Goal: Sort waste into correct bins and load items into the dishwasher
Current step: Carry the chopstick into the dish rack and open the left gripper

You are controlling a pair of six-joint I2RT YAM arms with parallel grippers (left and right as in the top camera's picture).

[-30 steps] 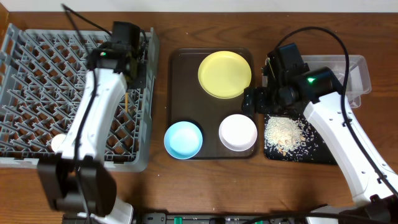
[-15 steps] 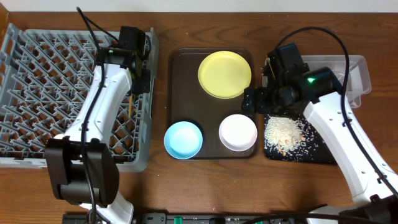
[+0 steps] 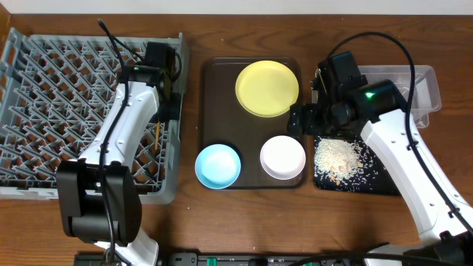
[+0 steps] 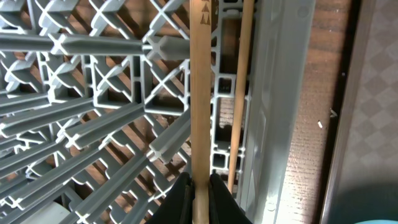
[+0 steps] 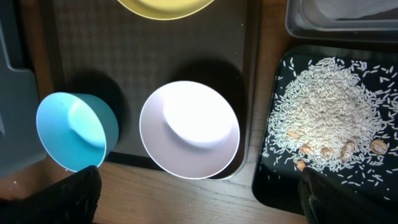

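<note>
Your left claw (image 4: 199,190) is clamped on one chopstick (image 4: 200,87), whose long axis runs along the dish rack's (image 4: 281,93) right-hand wall, with the second chopstick (image 4: 241,74) lying just inside that wall, beside it.

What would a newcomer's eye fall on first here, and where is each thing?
A yellow plate sits at the far end of the dark-brown serving tray. Rice lies heaped on the black tray beside it, and the left gripper pinches a wooden chopstick over the dish rack.

Matt wooden chopstick (image 4: 200,93), plastic rack (image 4: 81,45)
</note>
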